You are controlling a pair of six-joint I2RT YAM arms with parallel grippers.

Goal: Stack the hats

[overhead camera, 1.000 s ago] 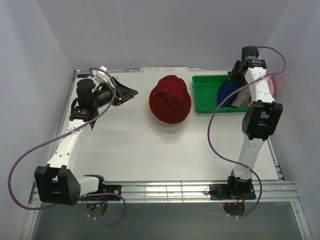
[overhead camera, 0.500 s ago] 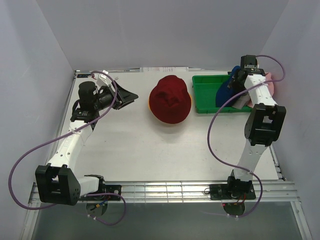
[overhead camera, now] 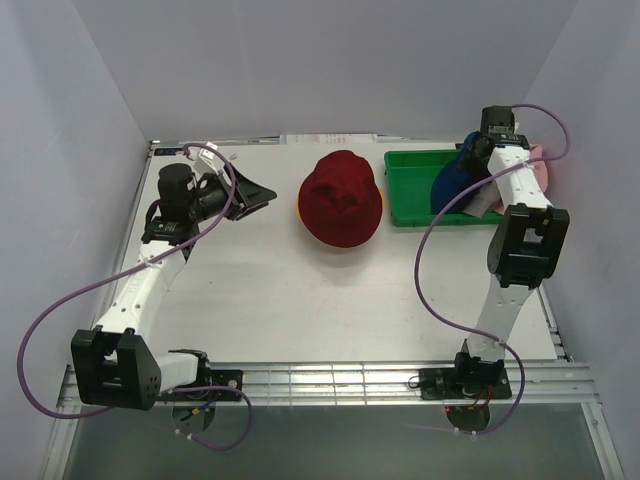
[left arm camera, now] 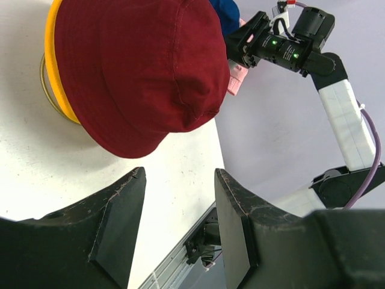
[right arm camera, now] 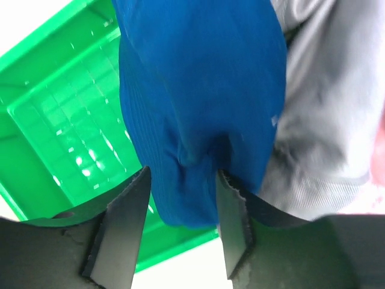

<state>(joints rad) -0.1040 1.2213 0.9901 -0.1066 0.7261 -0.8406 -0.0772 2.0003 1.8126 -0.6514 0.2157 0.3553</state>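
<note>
The yellow hat (overhead camera: pixel 299 208) lies almost wholly under the dark red hat (overhead camera: pixel 341 198); only a sliver of brim shows at its 9 o'clock side. From above, the right arm (overhead camera: pixel 520 195) covers most of the pink hat (overhead camera: pixel 542 168), leaving a strip at 3 o'clock, and the right hand (right arm camera: pixel 182 173) shows dark against the blue hat. The blue hat (right arm camera: pixel 198 78) overlaps the grey hat (right arm camera: pixel 319 120) and runs off the right wrist view's top edge.

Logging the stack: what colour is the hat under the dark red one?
Yellow hat; left wrist view.
</note>
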